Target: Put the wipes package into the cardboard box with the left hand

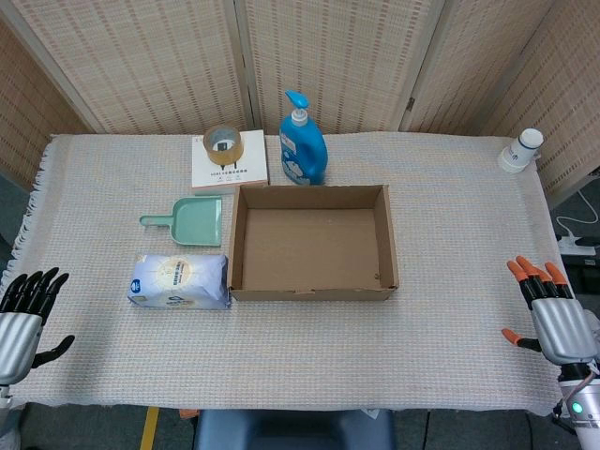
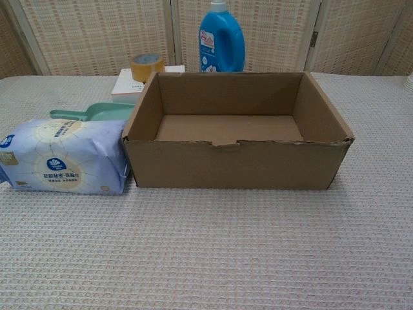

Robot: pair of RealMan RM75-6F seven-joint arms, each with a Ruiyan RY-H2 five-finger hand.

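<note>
the wipes package [image 1: 179, 281] lay just left of the cardboard box [image 1: 313, 293]. the left hand [image 1: 22, 314] hovered spread, holding nothing

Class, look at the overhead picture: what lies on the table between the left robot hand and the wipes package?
Nothing but bare woven tablecloth separates the left robot hand from the wipes package; the head view shows it.

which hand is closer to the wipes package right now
Left. The left hand sits open at the table's left edge, just left of the wipes package. The right hand is at the far right edge, beyond the cardboard box.
</note>
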